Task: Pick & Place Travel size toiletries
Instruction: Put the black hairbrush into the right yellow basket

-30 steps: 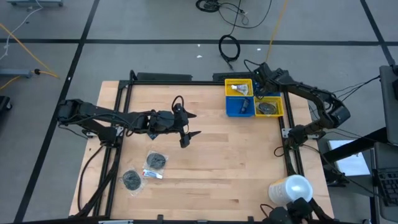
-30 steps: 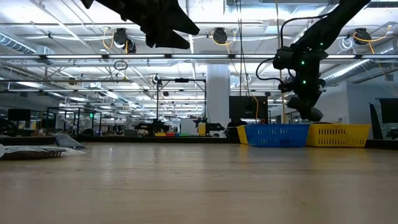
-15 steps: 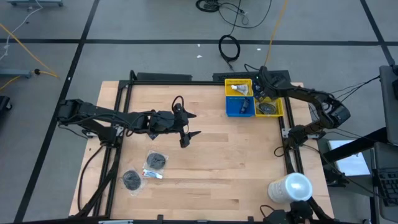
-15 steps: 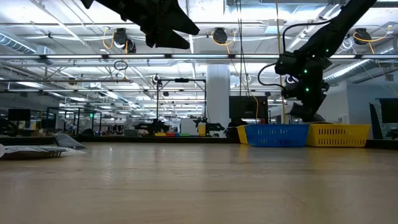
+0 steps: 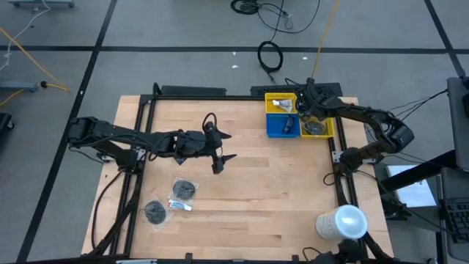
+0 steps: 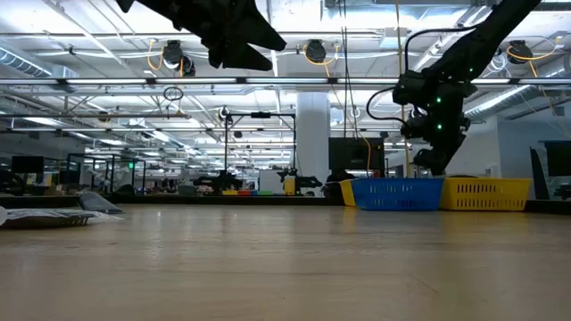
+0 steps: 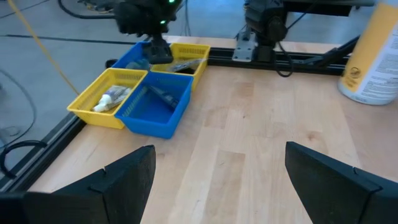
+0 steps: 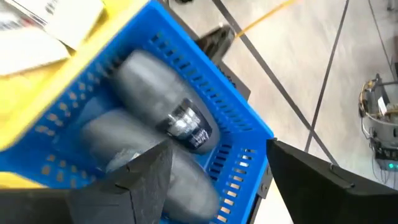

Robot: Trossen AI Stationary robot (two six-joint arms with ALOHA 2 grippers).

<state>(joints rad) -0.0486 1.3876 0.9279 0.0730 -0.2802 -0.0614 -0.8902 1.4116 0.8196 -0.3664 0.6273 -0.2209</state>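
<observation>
The right tool [image 5: 305, 105] is seen spread open and empty over the blue slotted plastic bin [image 8: 205, 118], where dark grey mini bottles [image 8: 158, 93] lie. The left tool [image 5: 222, 147] is held wide open above mid-counter [image 5: 278, 191]

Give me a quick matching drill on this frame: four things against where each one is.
1 left gripper
2 right gripper
3 white cylinder
4 white tube

a over the bins at the far right
b near right corner of the table
c above the table's middle, open
d near left, between two dark round pouches

Pairs: 1-c, 2-a, 3-b, 4-d
</observation>
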